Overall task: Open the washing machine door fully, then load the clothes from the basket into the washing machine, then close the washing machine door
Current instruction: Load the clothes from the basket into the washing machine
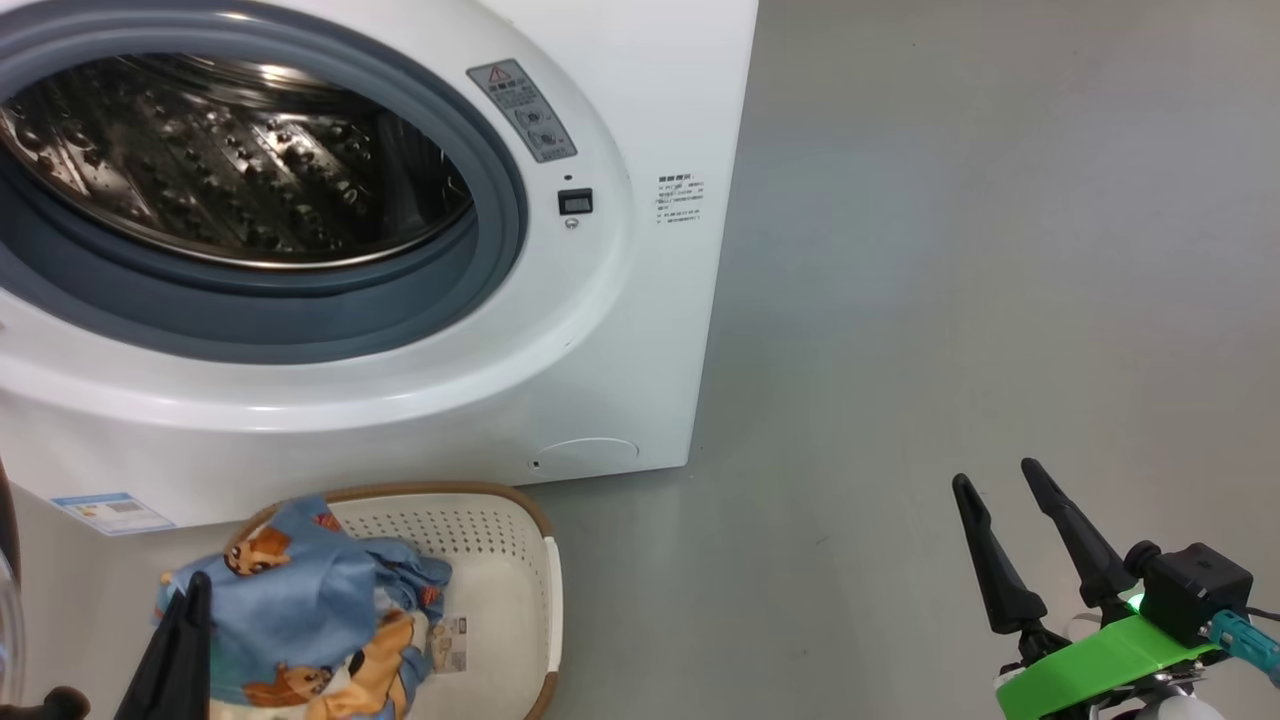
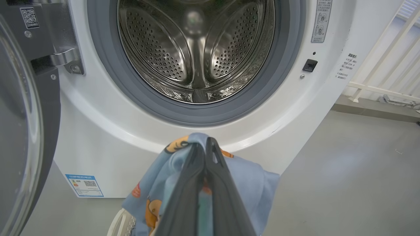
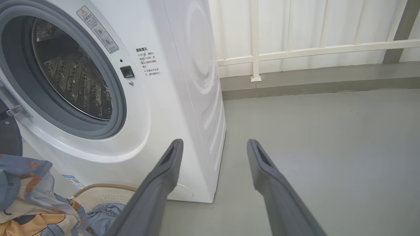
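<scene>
The washing machine (image 1: 620, 330) stands with its steel drum (image 1: 230, 160) exposed. Its door (image 2: 26, 131) is swung open to the left, seen in the left wrist view. On the floor in front sits the basket (image 1: 500, 600). The clothes (image 1: 300, 600), light blue with orange cartoon prints, are bunched up above its left side. My left gripper (image 1: 190, 592) is shut on that blue fabric, which drapes over the fingertips (image 2: 205, 144) just below the drum opening. Low on the right over bare floor, my right gripper (image 1: 996, 473) is open and holds nothing, also shown as the right gripper (image 3: 213, 144).
Grey floor (image 1: 950, 250) stretches to the right of the machine. A white railing and wall (image 3: 311, 49) run behind it. A blue label sticker (image 1: 112, 512) and a round flap (image 1: 590, 450) mark the machine's lower front.
</scene>
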{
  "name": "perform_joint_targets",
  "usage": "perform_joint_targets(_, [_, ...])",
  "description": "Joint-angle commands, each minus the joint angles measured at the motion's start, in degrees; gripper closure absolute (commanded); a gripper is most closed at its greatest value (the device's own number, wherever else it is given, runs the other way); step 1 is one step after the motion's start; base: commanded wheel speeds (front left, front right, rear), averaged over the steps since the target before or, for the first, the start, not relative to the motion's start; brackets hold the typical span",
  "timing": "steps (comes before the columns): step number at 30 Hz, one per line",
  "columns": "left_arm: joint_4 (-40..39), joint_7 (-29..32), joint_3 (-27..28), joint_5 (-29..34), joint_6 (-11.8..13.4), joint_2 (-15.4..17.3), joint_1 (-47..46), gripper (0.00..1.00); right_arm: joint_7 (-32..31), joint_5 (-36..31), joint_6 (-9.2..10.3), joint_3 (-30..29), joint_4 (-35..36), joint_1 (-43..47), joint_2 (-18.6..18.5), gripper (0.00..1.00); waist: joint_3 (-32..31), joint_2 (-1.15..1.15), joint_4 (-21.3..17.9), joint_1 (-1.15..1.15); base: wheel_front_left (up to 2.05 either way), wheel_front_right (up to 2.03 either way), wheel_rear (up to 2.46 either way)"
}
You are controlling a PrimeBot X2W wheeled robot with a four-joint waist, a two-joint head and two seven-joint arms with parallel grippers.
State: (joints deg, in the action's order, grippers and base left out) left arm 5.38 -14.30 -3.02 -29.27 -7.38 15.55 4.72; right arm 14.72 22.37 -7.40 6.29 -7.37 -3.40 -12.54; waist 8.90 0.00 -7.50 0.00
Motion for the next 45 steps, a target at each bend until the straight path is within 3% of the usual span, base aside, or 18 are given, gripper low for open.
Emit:
perform_joint_targets(1, [-1.7, -0.7, 2.4, 0.3, -0.1, 0.8, -1.8, 1.0, 0.3, 0.4, -0.09, 0.7, 1.6, 0.1, -0.4, 0.0, 0.2, 0.0, 0.0, 0.0, 0.0, 0.0, 0.0])
perform_joint_targets(12, [0.1, -0.7, 2.3, -1.7, -0.1, 3.6, -14.3, 1.0, 0.3, -0.5, -0.09, 1.2, 2.0, -1.3, 1.2, 0.0, 3.2, 0.0, 0.1, 0.0, 0.0, 0.0, 0.0])
perform_joint_targets(27, [13.6, -0.7, -1.2, -3.4, -0.1, 7.6, -39.8, 1.0, 0.3, -1.8, -0.09, 2.1, 2.5, -4.9, 4.0, 0.0, 9.0, 0.0, -1.5, 0.0, 0.0, 0.0, 0.0])
perform_joint_targets(45, [41.2, -0.2, -17.3, -9.1, -0.1, 10.0, -61.4, 1.0, 0.3, -3.2, -0.09, 5.5, 2.4, -9.6, 7.5, 0.0, 16.7, 0.0, -5.9, 0.0, 0.0, 0.0, 0.0])
